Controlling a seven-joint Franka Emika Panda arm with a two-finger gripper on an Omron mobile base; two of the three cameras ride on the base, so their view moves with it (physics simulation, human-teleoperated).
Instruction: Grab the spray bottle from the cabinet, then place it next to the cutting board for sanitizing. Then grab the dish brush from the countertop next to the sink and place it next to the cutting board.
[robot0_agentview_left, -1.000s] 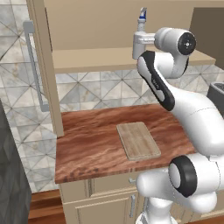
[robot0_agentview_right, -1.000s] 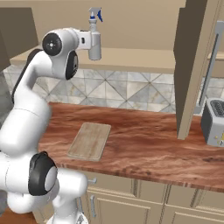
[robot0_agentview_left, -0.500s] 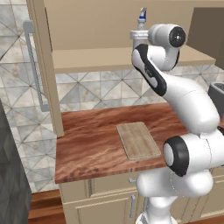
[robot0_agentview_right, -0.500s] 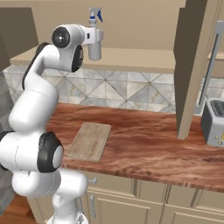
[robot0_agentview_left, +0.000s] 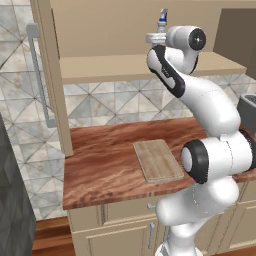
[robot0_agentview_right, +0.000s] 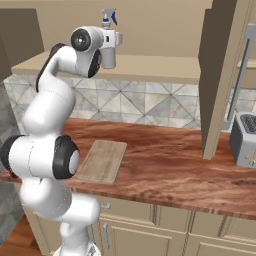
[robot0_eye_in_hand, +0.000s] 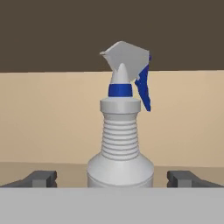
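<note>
A kitchen: wood countertop (robot0_agentview_right: 165, 165) on beige cupboards (robot0_agentview_right: 145, 230), tiled wall (robot0_agentview_right: 150, 105), probably a toaster (robot0_agentview_right: 243, 140).

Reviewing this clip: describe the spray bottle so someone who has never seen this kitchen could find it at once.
Look at the open beige wall cabinet above the reddish-brown countertop. On its single shelf, right in front of the robot's raised open hand, stands the spray bottle. It is pale grey and ribbed at the neck, with a blue collar and trigger, unlike the flat tan cutting board lying below.
</note>
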